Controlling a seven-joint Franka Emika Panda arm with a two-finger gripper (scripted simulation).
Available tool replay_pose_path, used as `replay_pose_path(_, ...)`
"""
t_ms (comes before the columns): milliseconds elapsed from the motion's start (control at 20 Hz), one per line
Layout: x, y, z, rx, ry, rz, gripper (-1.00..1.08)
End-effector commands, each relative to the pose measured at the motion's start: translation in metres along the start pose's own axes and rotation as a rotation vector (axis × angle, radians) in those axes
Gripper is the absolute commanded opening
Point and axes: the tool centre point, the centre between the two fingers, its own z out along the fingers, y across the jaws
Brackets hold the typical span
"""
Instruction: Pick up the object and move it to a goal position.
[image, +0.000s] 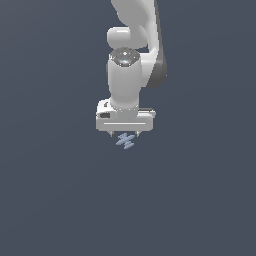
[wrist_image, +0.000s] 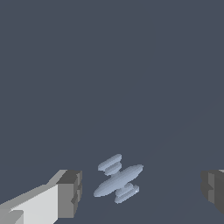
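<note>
The arm (image: 131, 55), at upper centre of the exterior view, is glossy white with rounded segments, a dark grey band along its right edge and a grey cap. Its gripper (image: 126, 134) has a broad white block body; the fingertips (wrist_image: 70, 193) are blocky grey pads on white fingers.

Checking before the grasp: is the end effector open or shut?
Open: in the wrist view its fingers stand wide apart, clear of the object between them.
</note>
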Motion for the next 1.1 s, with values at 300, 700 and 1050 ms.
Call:
replay_pose_path(300,-0.002,0.002,0.002,-0.009,0.001,-0.012,1.0)
replay_pose_path(700,-0.003,0.003,0.003,-0.012,0.001,-0.016,1.0)
replay_pose_path(1050,-0.019,0.001,0.03,-0.002,-0.011,0.016,1.0)
